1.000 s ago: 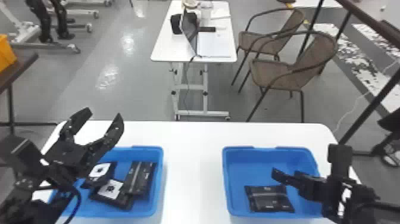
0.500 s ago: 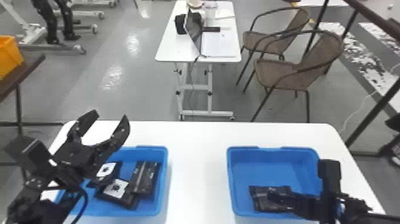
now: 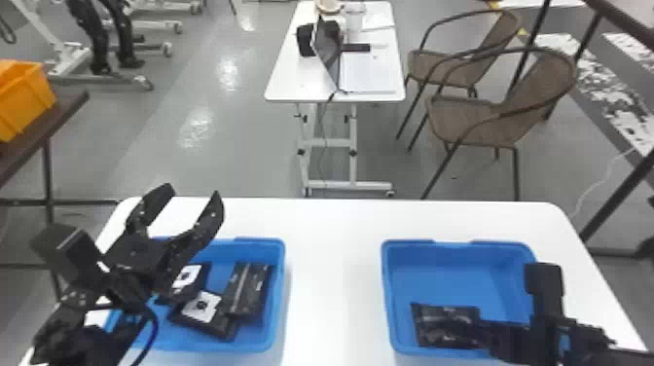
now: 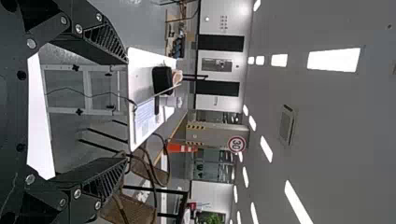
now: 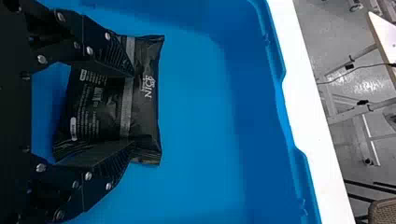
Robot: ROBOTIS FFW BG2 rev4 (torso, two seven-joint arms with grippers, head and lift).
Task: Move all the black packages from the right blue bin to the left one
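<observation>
Pkg (image 5: 112,109) in R bin (image 3: 452,277) now betw. spread jaws of R gripper (image 5: 133,108).
Since a sec ago R gripper has moved in from the R, over the pkg; tips sit over it, one toward each end, contact can't tell. Prob. the grasp step: close, lift, carry L. It's the only pkg seen in R bin, so job looks nearly done. L bin (image 3: 258,240) has 3 black pkgs (image 3: 228,328), some overlapping, two w/ white labels. L gripper (image 3: 192,191) waits by its far L corner, jaws wide, nothing betw. them; L arm hangs partly over that bin & could block the drop. Bin walls need clearing too. Laptop (image 3: 327,46) & chairs (image 3: 486,121) behind, well apart.
</observation>
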